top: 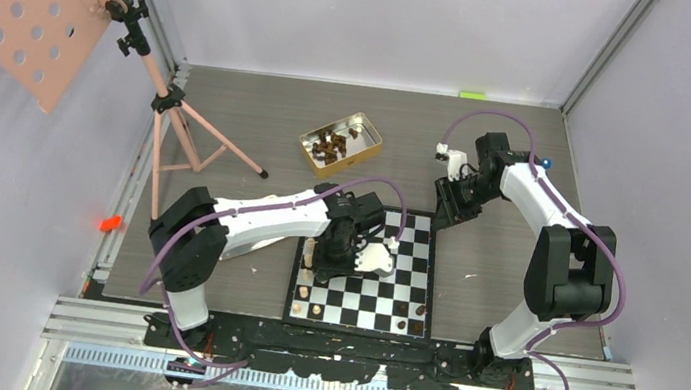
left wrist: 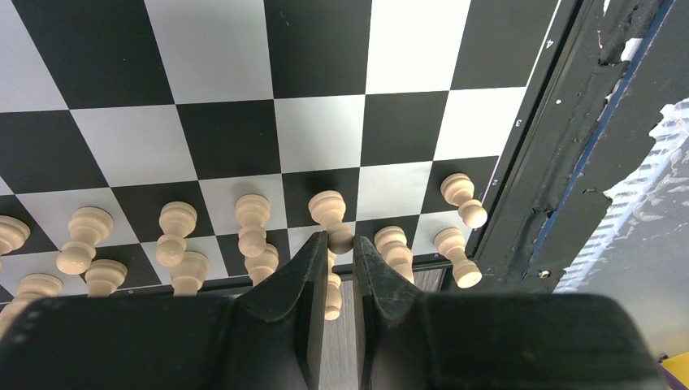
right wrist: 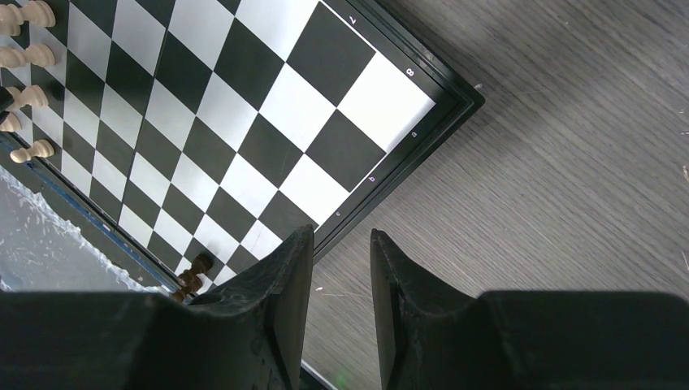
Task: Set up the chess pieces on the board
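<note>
Pale pawns [left wrist: 251, 223] crowding left pincer [left wrist: 340, 244], tips astride one head, grip unclear, right pincer [right wrist: 341, 240] apart over board [right wrist: 244, 106] corner

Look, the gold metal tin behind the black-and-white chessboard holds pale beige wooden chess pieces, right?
Not quite. The gold metal tin behind the black-and-white chessboard holds dark brown wooden chess pieces, not pale beige ones. The top external view shows it.
</note>
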Motion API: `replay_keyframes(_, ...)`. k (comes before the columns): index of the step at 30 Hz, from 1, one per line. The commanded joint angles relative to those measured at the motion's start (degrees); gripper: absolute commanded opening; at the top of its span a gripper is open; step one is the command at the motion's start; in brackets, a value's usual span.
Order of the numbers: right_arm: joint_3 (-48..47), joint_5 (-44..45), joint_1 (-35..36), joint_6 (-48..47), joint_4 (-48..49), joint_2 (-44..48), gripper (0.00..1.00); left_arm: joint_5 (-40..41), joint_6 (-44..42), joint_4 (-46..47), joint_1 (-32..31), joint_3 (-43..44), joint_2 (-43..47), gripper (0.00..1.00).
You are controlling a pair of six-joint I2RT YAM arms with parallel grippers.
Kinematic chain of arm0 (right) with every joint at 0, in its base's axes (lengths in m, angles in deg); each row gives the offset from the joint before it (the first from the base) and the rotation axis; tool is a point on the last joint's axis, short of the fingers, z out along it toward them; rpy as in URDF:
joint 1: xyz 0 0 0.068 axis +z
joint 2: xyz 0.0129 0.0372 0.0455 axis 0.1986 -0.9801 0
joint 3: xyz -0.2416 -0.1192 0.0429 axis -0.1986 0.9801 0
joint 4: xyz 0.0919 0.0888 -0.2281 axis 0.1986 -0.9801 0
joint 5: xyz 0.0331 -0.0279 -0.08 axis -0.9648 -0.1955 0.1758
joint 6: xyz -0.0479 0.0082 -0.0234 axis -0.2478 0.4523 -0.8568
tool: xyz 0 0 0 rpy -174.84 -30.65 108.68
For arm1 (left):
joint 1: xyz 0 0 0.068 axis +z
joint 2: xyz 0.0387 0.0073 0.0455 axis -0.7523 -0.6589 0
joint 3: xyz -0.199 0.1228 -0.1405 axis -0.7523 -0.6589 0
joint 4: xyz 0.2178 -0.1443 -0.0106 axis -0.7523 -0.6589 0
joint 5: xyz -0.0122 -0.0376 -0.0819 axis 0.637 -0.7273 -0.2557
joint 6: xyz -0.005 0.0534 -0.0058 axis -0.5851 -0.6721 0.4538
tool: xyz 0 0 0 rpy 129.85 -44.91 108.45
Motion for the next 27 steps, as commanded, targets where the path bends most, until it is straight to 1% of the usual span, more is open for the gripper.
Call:
replay_keyframes(1, -2.1, -0.6, 0.0, -1.0, -0.6, 1.0, 0.38, -0.9, -1.3, -0.9, -0.1, 1.1, -0.6, 0.19)
replay_keyframes(8, -2.0, -0.6, -0.1, -1.0, -0.6, 1.0, 0.38, -0.8, -1.4, -1.3, 0.0, 1.0, -1.3, 0.22)
replay_keyframes(17, -2.1, -0.6, -0.1, -1.1, -0.7, 0.9, 0.38, 0.4, -0.5, 0.0, 0.2, 0.9, -0.4, 0.36)
replay_keyframes(23, -2.1, -0.6, -0.1, -1.0, -0.7, 0.8, 0.38, 0.4, -0.2, 0.4, 1.6, 2.0, 3.8, 0.39)
replay_keyframes(27, -2.1, -0.6, -0.1, -1.1, -0.7, 0.8, 0.38, 0.2, 0.2, 0.9, 4.7, 2.1, 8.5, 0.45)
